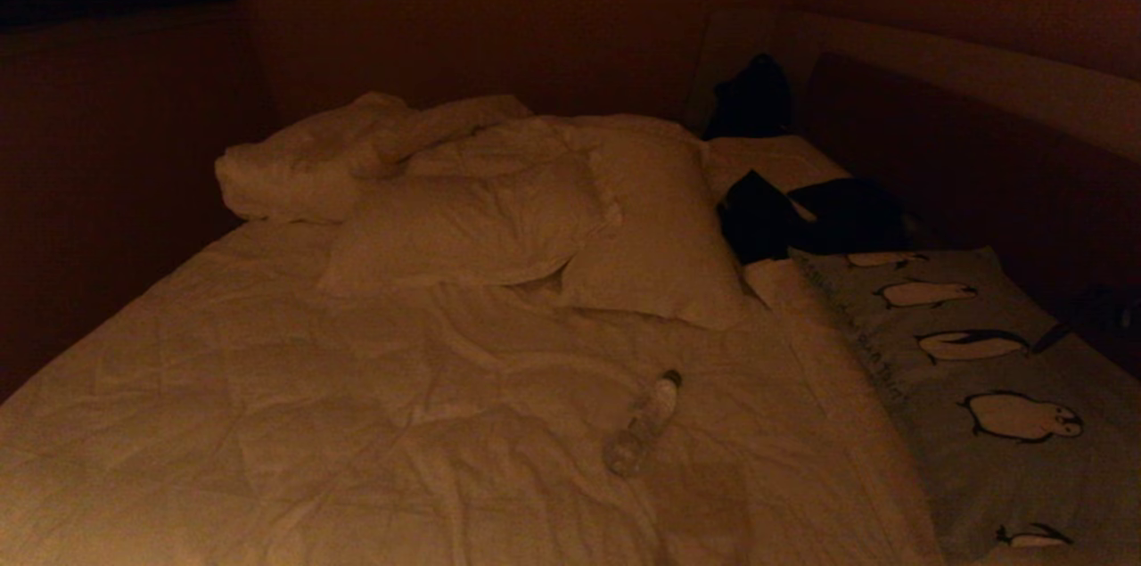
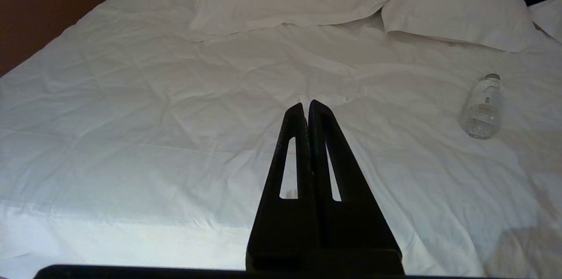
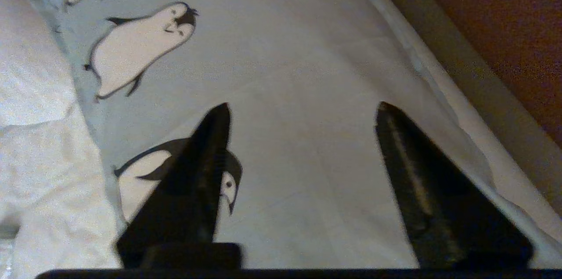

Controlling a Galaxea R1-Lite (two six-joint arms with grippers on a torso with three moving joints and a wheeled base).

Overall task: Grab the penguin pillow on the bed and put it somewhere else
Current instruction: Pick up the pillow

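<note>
The penguin pillow [image 1: 980, 388], long, grey-blue and printed with a row of penguins, lies along the right side of the bed [image 1: 357, 423]. In the right wrist view the same penguin pillow [image 3: 307, 94] fills the frame, and my right gripper [image 3: 303, 110] hangs just above it, open, with nothing between its fingers. My left gripper [image 2: 306, 104] is shut and empty, held low over the white duvet [image 2: 175, 116]. Of my arms, only the right one shows, dimly, in the head view.
Plain white pillows [image 1: 499, 218] are heaped at the head of the bed. A clear plastic bottle [image 1: 644, 423] lies on the duvet, also seen as the bottle [image 2: 482, 107]. Dark clothing [image 1: 802, 214] lies beside the penguin pillow. The padded headboard [image 1: 980, 76] runs along the right.
</note>
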